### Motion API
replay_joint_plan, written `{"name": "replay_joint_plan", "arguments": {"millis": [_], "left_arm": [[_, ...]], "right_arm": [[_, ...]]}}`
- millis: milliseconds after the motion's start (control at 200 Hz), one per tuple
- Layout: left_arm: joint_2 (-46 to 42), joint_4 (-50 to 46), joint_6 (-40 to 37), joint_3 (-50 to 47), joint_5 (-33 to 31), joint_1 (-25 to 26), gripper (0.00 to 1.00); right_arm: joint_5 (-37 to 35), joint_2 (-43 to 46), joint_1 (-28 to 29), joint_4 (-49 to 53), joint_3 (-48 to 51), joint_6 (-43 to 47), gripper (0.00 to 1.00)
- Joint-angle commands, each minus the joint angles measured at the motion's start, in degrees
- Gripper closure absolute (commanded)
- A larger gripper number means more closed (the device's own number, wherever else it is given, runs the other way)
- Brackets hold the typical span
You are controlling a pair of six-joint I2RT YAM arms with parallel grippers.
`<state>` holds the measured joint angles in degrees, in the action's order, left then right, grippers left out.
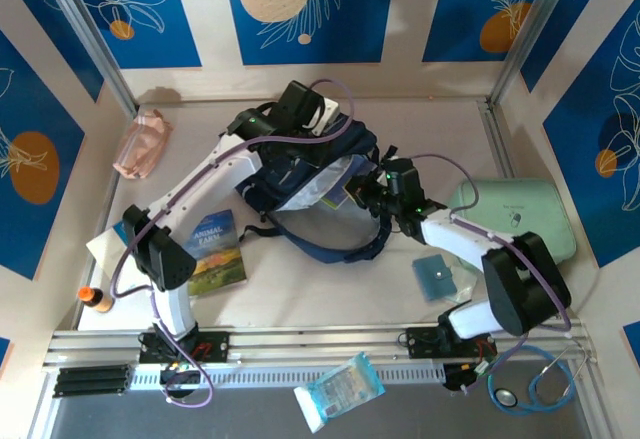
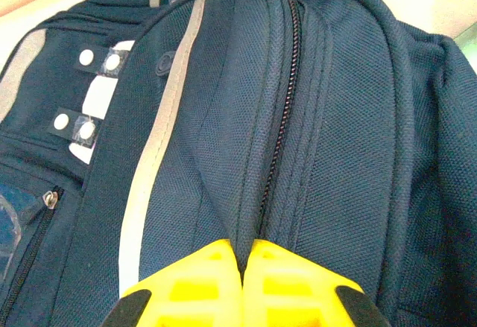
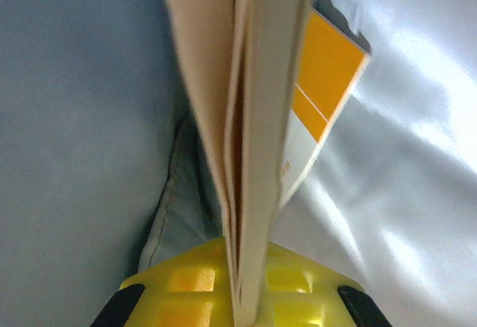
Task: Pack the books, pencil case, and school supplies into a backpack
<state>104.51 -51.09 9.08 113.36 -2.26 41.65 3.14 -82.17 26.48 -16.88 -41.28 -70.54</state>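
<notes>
**Top view.** We are looking at the navy backpack [image 1: 265, 184] lying mid-bench [image 1: 330, 294], its mouth gaping toward the arms and baring a pale lining. The left pincer [image 1: 322, 129] is reaching over the far side of the bag. The right pincer [image 1: 362, 195] is sitting at the right rim of the opening.

**Left wrist view.** The left pincer [image 2: 242, 264] is pressing its yellow fingers [image 2: 186, 290] together on a raised fold of backpack [image 2: 335, 156] fabric beside the zip, so it is closed on the bag.

**Right wrist view.** The right pincer [image 3: 242, 286] is clamping the white book with an orange band [image 3: 328, 66], which is standing edge-on between the fingers. Pale lining is showing on both sides, so the book is sitting in the bag's mouth.

**Remaining items, top view.**
- The blue-and-green book with a landscape cover is lying flat just left of the bag.
- The pink pencil case [image 1: 140, 144] is resting in the far left corner, well apart.
- The teal square pad [image 1: 437, 277] is lying beside the right arm.
- The orange-capped tube [image 1: 95, 299] is lying at the near left edge.
- The mint-green case [image 1: 520, 219] is sitting to the right.
- The plastic-wrapped packet [image 1: 340, 391] and the stethoscope [image 1: 530, 384] are lying nearest the camera.
</notes>
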Motion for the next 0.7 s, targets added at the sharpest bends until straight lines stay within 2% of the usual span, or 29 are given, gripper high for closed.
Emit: {"name": "replay_joint_plan", "arguments": {"millis": [0,65,145,330,540,695], "left_arm": [[-4.31,7.89,1.68,1.53,3.00,0.28,1.00],[-4.32,8.36,2.14,1.60,3.31,0.27,1.00],[-4.35,9.03,2.61,1.62,2.95,0.25,1.00],[-4.45,9.11,2.84,1.89,2.09,0.27,1.00],[-4.14,8.58,3.17,1.86,1.21,0.25,1.00],[-3.79,8.11,3.46,1.53,0.20,0.19,1.00]], "right_arm": [[-7.41,-3.50,1.52,-1.70,-4.13,-3.56,1.00],[-9.76,-6.23,2.15,1.86,-5.91,-7.02,1.00],[-10.76,-9.89,2.89,1.33,-7.30,-9.12,1.00],[-12.18,-17.20,4.25,1.39,-12.84,-9.73,0.94],[-8.30,-23.53,5.50,-5.42,-15.44,-10.80,0.75],[-5.95,-22.74,5.11,-4.08,-14.85,-10.97,0.52]]}}
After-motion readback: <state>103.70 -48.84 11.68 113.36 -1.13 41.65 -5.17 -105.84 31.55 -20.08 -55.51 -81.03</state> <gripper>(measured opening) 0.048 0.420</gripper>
